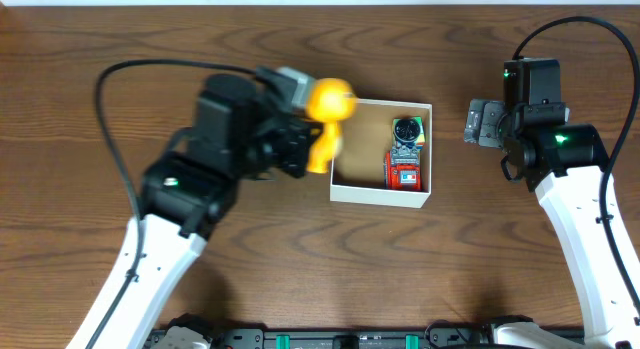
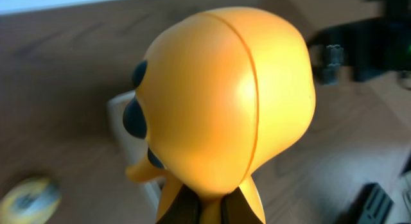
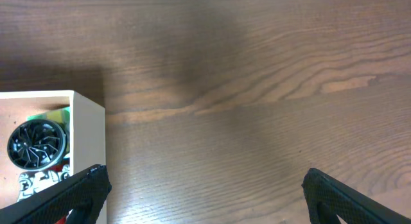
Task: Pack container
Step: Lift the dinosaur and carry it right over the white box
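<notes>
The left tool (image 1: 308, 147) is clamped on a yellow figure (image 1: 330, 99) with a big round head. In the left wrist view that figure fills the middle of the frame, and the tool's fingertips show in front of it at the bottom edge. Seen from overhead, the figure hangs over the left wall of the container (image 1: 380, 194), its head at the far left corner. The container rests on the table (image 1: 120, 29) between the 2 arms and has white walls and a pale floor. Along its right side lie 2 things: a red and white toy (image 1: 404, 172) toward the front, and a black round piece (image 1: 407, 131) just behind it, with green at its edge. The right tool (image 1: 478, 124) hovers near the container's right wall, apart from it. Its 2 fingers are spread wide with only bare wood between them, and the container's corner shows at the left of the right wrist view.
</notes>
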